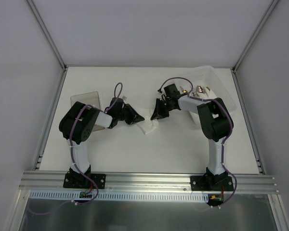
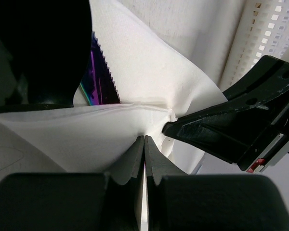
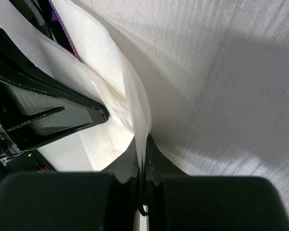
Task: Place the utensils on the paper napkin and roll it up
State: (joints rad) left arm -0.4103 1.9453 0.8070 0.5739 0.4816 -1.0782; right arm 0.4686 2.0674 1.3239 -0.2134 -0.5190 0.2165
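Here the paper napkin (image 1: 147, 126), thin, soft and creased, lies at the middle of the table (image 1: 183, 149), drawn lengthwise between the arms; the left gripper (image 2: 144, 144) and right gripper (image 3: 140, 149) each pinch a fold of it. An iridescent purple serrated blade (image 2: 102, 77) tucks under the fold, pointing away from the left wrist

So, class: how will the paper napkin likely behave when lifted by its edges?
Probably floppy: the paper napkin creases and folds between the left gripper and right gripper. Likely light and tearable, being a thin sheet pinched at two points. The purple utensil lying in its fold could slip out.
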